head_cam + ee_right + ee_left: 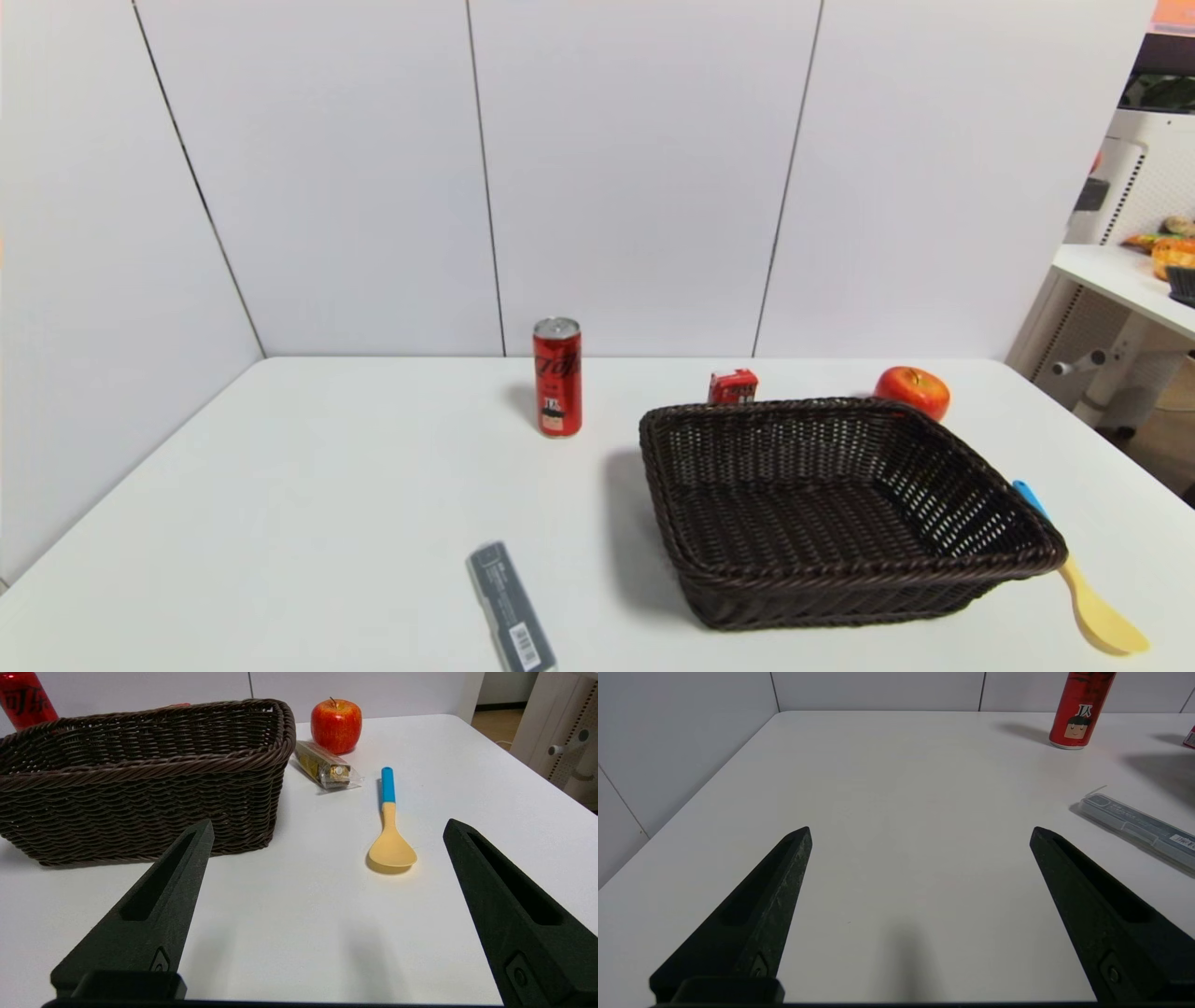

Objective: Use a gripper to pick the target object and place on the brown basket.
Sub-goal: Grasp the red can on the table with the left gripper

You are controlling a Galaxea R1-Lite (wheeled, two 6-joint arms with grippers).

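Grey case point(511, 607), brown basket point(971, 485) empty

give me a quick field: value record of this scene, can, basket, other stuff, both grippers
target object: red soda can, upright on the white table, left of the basket, apart from it
brown basket: wicker, nothing inside
behind basket: small red box, red apple
right of basket: spoon with blue handle, gold wrapped pack
near left: grey flat case
left gripper: open, over bare table, holding nothing
right gripper: open, near the spoon, holding nothing
task state: can not yet picked
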